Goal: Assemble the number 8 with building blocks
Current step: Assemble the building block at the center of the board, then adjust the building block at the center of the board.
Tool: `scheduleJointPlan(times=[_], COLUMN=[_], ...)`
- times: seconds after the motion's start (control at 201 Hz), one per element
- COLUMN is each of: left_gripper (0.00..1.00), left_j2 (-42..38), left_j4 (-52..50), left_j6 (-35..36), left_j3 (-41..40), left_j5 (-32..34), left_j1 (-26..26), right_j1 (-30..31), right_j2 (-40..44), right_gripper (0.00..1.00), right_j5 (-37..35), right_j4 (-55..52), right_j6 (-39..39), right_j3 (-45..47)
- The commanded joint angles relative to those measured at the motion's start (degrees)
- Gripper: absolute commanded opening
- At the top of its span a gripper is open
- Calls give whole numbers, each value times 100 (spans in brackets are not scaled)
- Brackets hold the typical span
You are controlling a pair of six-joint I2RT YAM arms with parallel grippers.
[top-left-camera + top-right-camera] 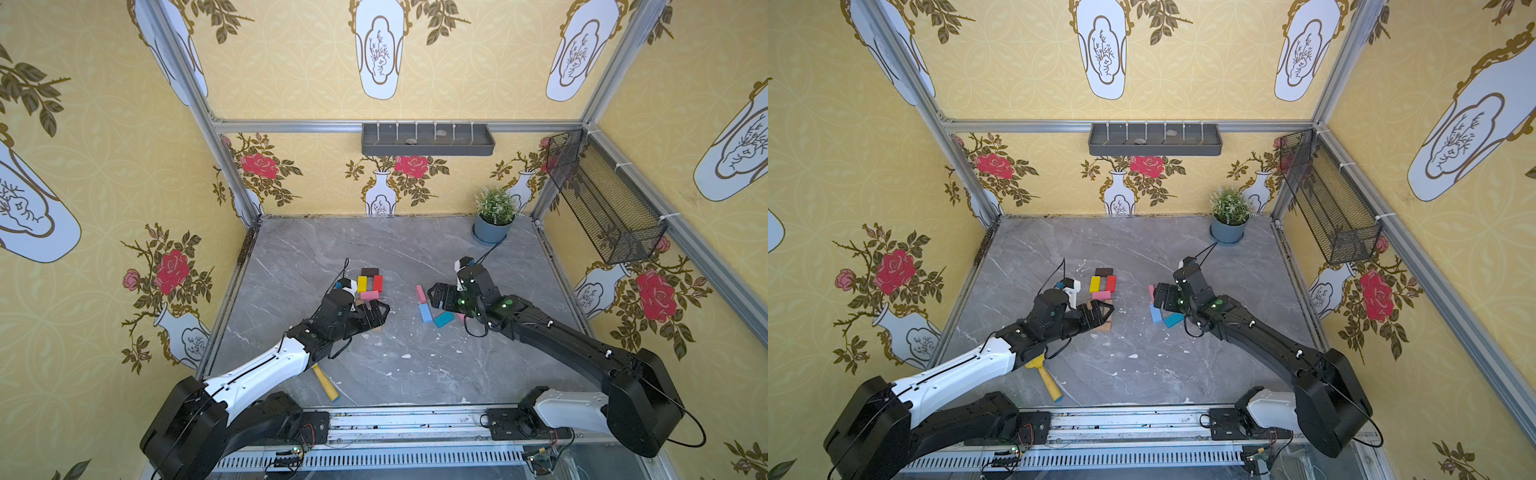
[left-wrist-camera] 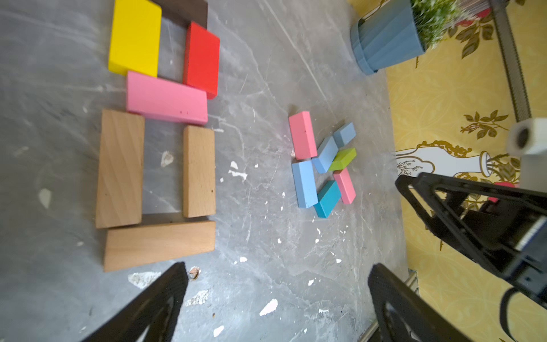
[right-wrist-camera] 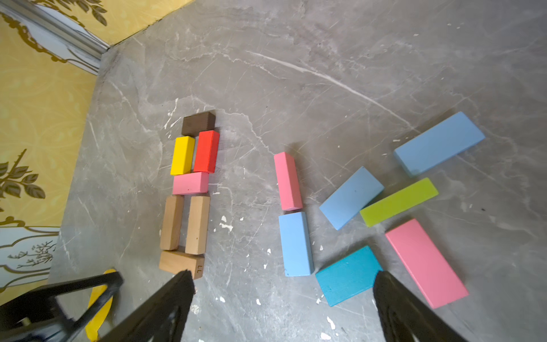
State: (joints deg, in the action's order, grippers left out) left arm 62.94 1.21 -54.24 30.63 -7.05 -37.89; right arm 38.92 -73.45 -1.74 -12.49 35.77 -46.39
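Seven coloured flat wooden blocks (image 3: 191,183) abut in two loops reading as an 8, likely why left gripper (image 2: 278,266) and right gripper (image 3: 284,273) hang wide, empty.

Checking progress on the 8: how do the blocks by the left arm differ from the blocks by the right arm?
Layout: the left-arm blocks are set into two stacked loops, an 8; the right-arm blocks lie scattered at mixed angles.
Colour: the left-arm blocks are brown, yellow, red, pink and tan; the right-arm blocks are light blue, pink, green and teal.
Shared: seven bricks each, resting on the table.
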Motion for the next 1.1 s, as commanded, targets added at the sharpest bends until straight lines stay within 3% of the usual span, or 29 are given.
scheduleJointPlan(times=[0.0,0.309,0.717,1.095], left_gripper=[99,100,100,100], left_j2=[-226,-480,-529,-521], left_j4=[-548,-904,-772,-677], left_j6=[394,756,791,724], left_j3=[94,191,-30,-171], left_j5=[510,819,675,602], left_j1=[9,53,211,247], right_j1=[-65,-77,-148,-482], right_j2=[-249,-1394,-3190,-3891], right_gripper=[98,98,74,44], right_j5=[-88,13,386,1317], right_j4=[-399,-706,-935,-810], right_j6=[-263,-919,-1264,-1284], right_j3=[-272,-1235,-2469,-2806])
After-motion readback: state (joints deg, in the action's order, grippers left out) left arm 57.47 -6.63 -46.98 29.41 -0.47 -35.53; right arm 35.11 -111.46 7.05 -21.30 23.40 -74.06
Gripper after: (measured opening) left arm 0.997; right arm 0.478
